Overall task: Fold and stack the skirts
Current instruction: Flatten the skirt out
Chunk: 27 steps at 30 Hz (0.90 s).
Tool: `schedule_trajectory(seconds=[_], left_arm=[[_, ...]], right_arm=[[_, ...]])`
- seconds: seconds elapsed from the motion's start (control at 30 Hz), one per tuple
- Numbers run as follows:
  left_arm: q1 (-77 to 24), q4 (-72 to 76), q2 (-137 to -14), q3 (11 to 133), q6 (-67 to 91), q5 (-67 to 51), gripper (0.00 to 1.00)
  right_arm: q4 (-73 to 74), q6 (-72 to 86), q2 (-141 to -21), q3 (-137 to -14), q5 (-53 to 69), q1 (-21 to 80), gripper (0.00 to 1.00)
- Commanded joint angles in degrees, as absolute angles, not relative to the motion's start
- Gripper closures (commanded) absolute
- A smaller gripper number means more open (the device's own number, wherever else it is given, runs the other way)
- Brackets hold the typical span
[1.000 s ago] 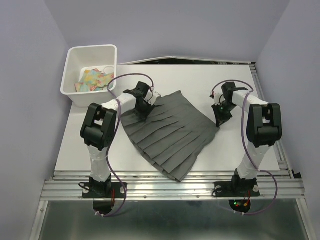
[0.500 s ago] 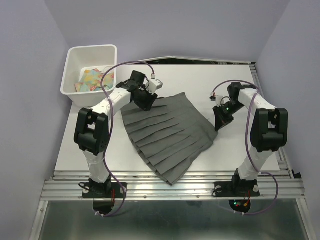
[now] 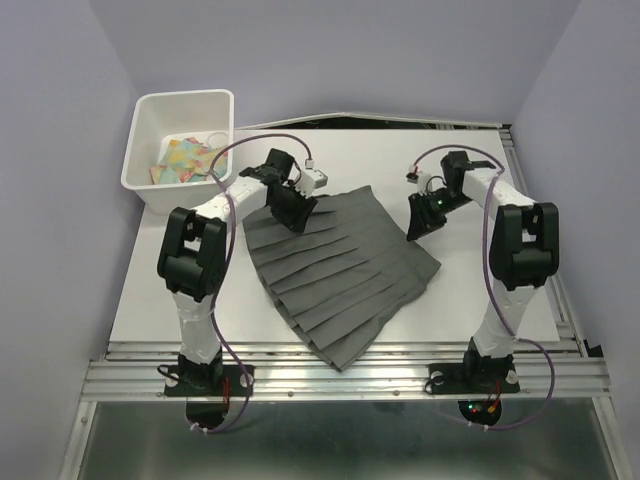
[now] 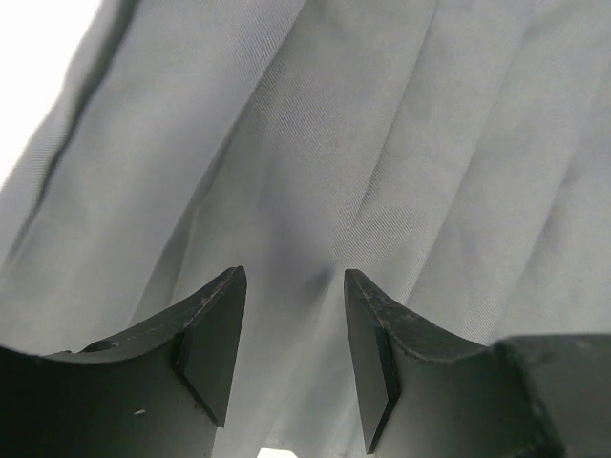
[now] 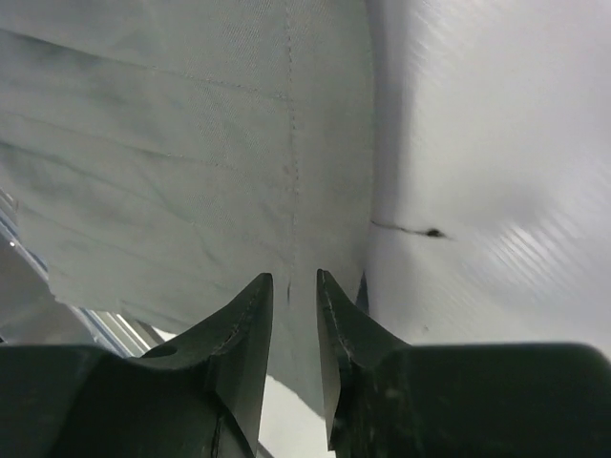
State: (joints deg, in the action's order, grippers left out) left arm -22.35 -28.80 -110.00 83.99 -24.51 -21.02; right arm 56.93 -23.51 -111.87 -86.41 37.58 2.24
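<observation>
Standing over the far side of the skirt [image 3: 340, 265], the left gripper [image 3: 290, 207] had jaws well apart, nothing between them; pleats ran just beneath and ahead. The right gripper [image 5: 294, 305] showed only a narrow slit, no cloth in it; the skirt's side edge lay straight ahead of its tips, cloth to its left, table [image 5: 496, 143] to its right. Skirt lay flat between both grippers.

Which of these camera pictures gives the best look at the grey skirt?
The top external view: the whole skirt lies spread fan-shaped on the table. The left wrist view shows only a close pleated patch; the right wrist view shows only its stitched edge beside the white table.
</observation>
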Motion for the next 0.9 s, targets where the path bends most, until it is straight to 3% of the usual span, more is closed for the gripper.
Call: schedule_trajectory(seconds=[0.0, 0.33, 0.6, 0.8, 0.87], left_arm=[[-23.29, -29.71, -112.67, 84.81, -23.91, -21.62, 0.43], [-29.96, -31.38, -121.8, 94.47, -26.01, -21.09, 0.45], [-34.1, -32.61, -124.72, 98.44, -27.42, -27.58, 0.46], [-32.17, -32.87, -116.29, 96.68, -31.64, -34.44, 0.41], [-30.94, -32.61, -113.56, 98.69, -31.47, -35.42, 0.37]], right_arm=[[51.95, -23.29, -111.98, -81.32, 37.19, 5.18, 0.71], [52.73, -29.61, -101.0, -61.01, 32.08, 7.64, 0.75], [63.79, -34.79, -95.45, -66.17, 42.7, 10.99, 0.75], [60.93, -27.88, -94.39, -79.44, 41.85, 10.2, 0.69], [55.13, -26.81, -96.05, -84.18, 37.56, 8.18, 0.48]])
